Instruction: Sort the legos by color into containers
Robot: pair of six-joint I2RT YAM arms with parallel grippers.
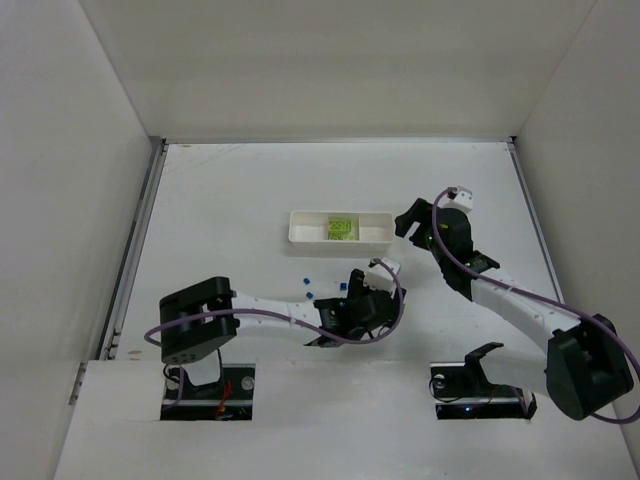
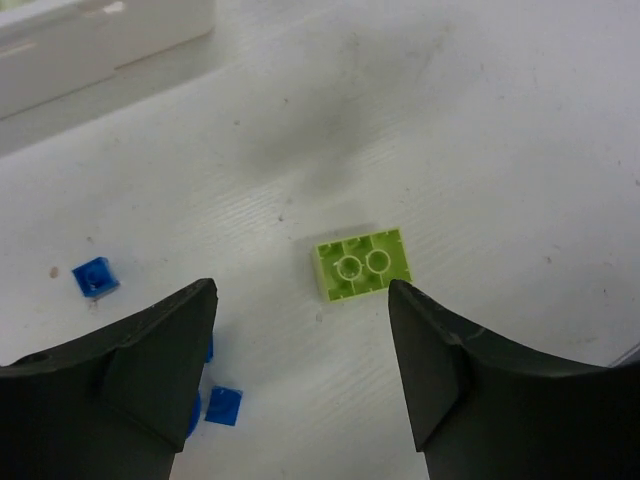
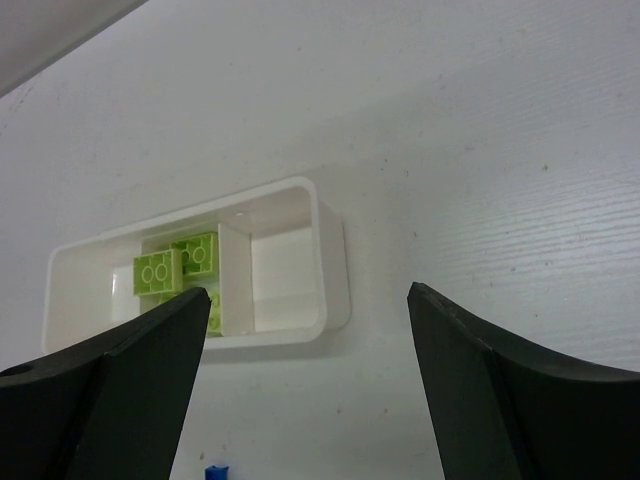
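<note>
A lime green lego (image 2: 363, 264) lies underside up on the white table. My left gripper (image 2: 302, 300) (image 1: 362, 285) is open and holds nothing; the brick sits just beyond its tips, nearer the right finger. Small blue legos (image 2: 95, 277) (image 2: 224, 405) lie to its left, also seen from above (image 1: 312, 295). The containers are compartments of a white tray (image 1: 300, 228) (image 3: 335, 250). Its middle one holds lime legos (image 3: 175, 265) (image 1: 340, 229); the end one nearest my right gripper shows nothing inside. My right gripper (image 3: 308, 293) (image 1: 402, 224) hovers open and unloaded beside that end.
White walls enclose the table on the left, back and right. One more blue lego (image 3: 215, 472) shows at the bottom edge of the right wrist view. A corner of the tray (image 2: 100, 40) is at the upper left of the left wrist view.
</note>
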